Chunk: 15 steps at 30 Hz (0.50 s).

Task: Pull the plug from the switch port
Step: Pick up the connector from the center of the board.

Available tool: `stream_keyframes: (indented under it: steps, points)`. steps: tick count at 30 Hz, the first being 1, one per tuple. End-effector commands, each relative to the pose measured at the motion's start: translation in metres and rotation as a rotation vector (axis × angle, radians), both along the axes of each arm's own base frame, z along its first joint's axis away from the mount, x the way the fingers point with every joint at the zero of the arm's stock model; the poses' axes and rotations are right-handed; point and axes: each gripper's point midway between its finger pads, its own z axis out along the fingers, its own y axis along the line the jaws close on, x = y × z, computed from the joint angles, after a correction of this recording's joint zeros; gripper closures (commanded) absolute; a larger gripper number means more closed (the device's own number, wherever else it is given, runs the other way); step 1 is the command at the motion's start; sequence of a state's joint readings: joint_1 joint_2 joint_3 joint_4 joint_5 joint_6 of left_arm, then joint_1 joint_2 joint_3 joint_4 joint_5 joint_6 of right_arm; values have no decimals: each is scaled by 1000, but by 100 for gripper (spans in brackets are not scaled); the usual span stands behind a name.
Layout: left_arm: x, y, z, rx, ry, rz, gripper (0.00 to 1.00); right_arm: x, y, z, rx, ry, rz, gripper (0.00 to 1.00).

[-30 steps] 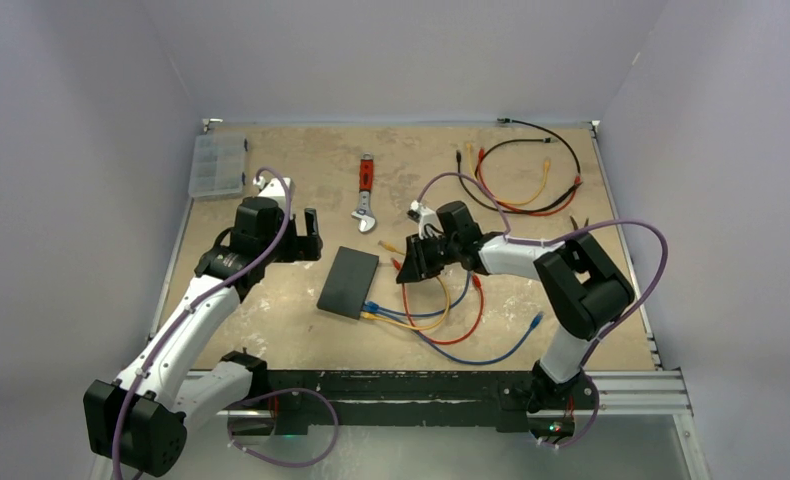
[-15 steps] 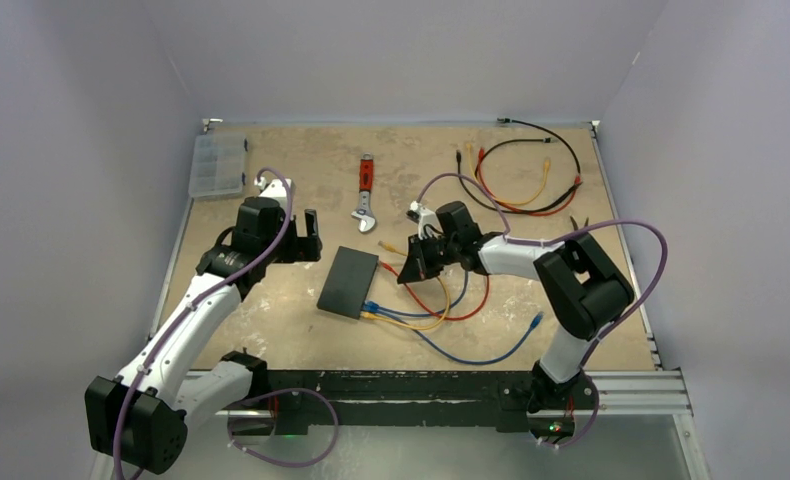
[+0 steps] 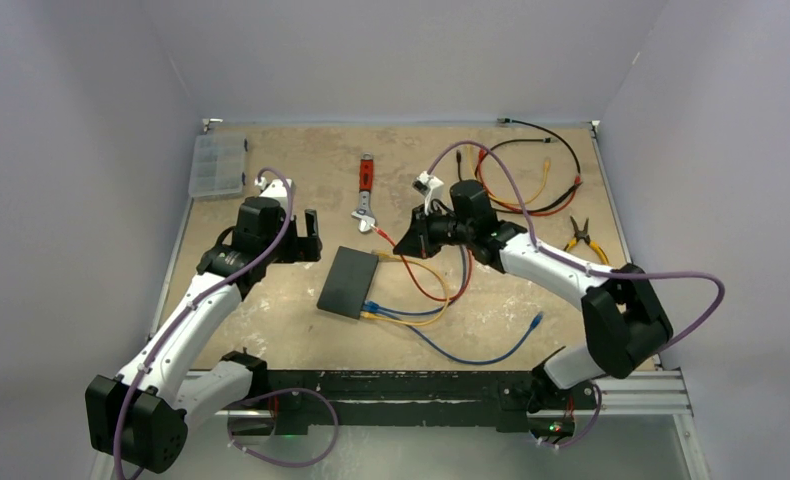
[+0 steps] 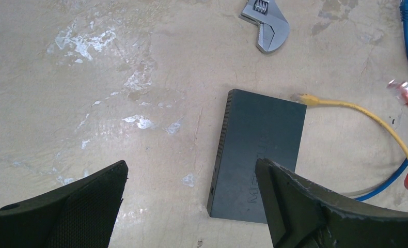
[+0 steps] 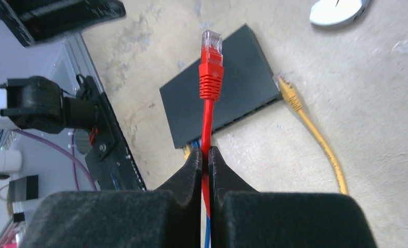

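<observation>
Matte black switch [image 3: 349, 282], centre frame, on a tan table [image 3: 291, 160] blotched with pale, whitish patches. The red cable [image 5: 207, 119] ends in a clear plug [image 5: 212, 40] with a ribbed red boot. A yellow cable [image 4: 357, 111] and a blue cable [image 3: 471, 361] loop at lower centre. The wrench [image 3: 366, 192], upper centre, shows a red handle and silver head.

In the left wrist view the top edge cuts off the wrench [image 4: 268, 31] and the red plug [image 4: 406, 94] is blurred. The switch [image 4: 259, 139] shows its ports in neither wrist view.
</observation>
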<state>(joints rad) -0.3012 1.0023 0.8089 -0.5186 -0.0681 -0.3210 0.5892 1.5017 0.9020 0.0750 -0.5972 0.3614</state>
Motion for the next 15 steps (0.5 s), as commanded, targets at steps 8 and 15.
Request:
stream_keyframes:
  steps: [8, 15]
  points:
    - [4, 1, 4, 6, -16, -6, 6, 46, -23, 84, -45, -251, -207, 100]
    - [4, 0, 3, 6, -11, -10, 6, 63, -47, 115, -26, -312, -284, 100]
